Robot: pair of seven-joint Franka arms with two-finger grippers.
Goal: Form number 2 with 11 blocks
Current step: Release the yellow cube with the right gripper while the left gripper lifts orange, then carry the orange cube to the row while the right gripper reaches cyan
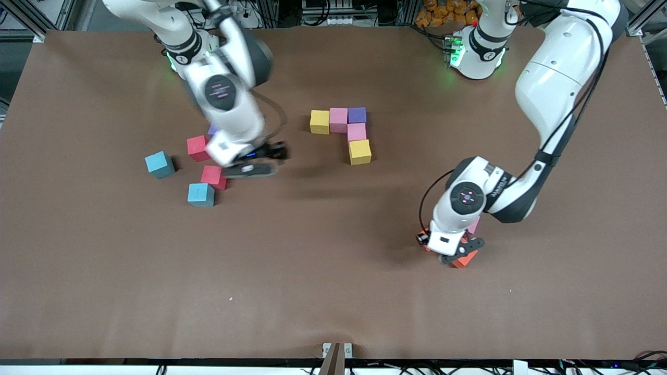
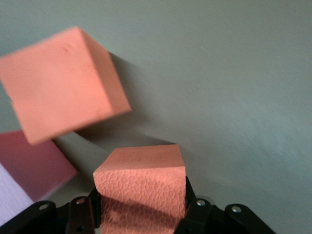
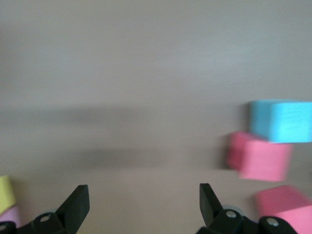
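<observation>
Because the spare cubes are scattered toward the right arm's end of the table, that is where the sweep begins: a blue cube (image 1: 159, 164) sits farthest out, with a red cube (image 1: 197, 148), a pink-red cube (image 1: 214, 177) and a second blue cube (image 1: 201, 195) grouped close by. Over bare table between this cluster and the figure hovers the right gripper (image 1: 259, 160), its fingers spread wide and holding nothing, which suggests it is travelling between the supply and the figure rather than gripping. At mid-table the number 2 (image 1: 344, 133) is only begun: a yellow cube (image 1: 319, 121), a pink cube (image 1: 338, 119) and a purple cube (image 1: 357, 114) touch in a row as the top bar, and a pink cube (image 1: 356, 132) with a yellow cube (image 1: 359, 151) below it runs down toward the front camera, so five pieces are laid and six remain. Toward the left arm's end, the left gripper (image 1: 458, 252) is down at the table, pinching an orange cube (image 2: 141, 187) between its fingers, likely as the next piece; a second orange cube (image 2: 63, 83) and a pink one (image 2: 31, 165) lie just beside it.
</observation>
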